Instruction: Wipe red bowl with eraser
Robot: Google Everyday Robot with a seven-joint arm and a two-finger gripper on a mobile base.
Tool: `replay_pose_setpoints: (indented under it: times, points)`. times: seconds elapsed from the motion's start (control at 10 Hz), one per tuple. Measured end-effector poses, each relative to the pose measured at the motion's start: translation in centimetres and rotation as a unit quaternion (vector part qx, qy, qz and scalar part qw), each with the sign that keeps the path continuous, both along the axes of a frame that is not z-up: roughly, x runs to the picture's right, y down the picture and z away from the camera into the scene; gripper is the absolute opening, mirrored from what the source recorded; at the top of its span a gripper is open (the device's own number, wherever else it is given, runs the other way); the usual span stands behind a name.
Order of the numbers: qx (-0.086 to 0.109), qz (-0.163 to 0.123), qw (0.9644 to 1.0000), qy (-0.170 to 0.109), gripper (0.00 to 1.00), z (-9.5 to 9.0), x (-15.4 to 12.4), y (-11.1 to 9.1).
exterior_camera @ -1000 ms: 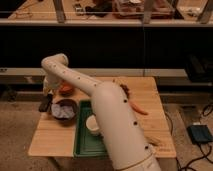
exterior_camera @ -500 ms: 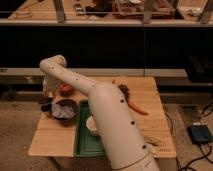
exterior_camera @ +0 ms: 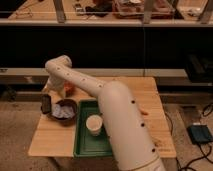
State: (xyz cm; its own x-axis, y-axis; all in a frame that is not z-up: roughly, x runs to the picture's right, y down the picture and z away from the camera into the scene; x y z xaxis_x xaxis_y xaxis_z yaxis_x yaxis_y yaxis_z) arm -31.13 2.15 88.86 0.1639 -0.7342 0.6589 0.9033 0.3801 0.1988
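Camera view looks down on a light wooden table [exterior_camera: 50,142] in the lower middle of the frame, with dark shelving behind it along the top. A thick cream-white arm [exterior_camera: 125,130] rises from the lower right, runs up and left across the table to a bend in the upper left, then turns downward. The gripper [exterior_camera: 54,93] hangs at the end of that downward section, over the left end of the table; whether it is clenched, released or grasping anything cannot be told. The red bowl [exterior_camera: 70,89] sits just right of the gripper, near the table's back left corner, partly covered by the arm. The eraser [exterior_camera: 46,103], a dark block, is right below the gripper at the table's left edge; whether the two touch cannot be told. Just right of the eraser is a larger maroon bowl [exterior_camera: 65,111] with something pale inside. A green tray [exterior_camera: 87,146] lies beside that bowl toward the centre, holding a white cup [exterior_camera: 93,124]. A small orange object [exterior_camera: 143,112] lies on the table right of the arm, and a blue box [exterior_camera: 200,134] rests on the floor at the right.
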Motion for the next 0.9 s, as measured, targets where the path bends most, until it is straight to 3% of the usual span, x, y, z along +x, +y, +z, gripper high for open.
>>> replay_pose_setpoints:
  times: [0.2, 0.3, 0.6, 0.9]
  points:
    - [0.01, 0.008, 0.9999, -0.006, 0.5, -0.3, -0.1, -0.1]
    - [0.034, 0.011, 0.9994, -0.005, 0.57, -1.2, 0.0, -0.7]
    - [0.073, 0.008, 0.9973, -0.001, 0.79, -2.8, 0.3, -1.5]
    - [0.105, -0.031, 0.9939, -0.013, 0.8, -3.9, -0.7, -1.9]
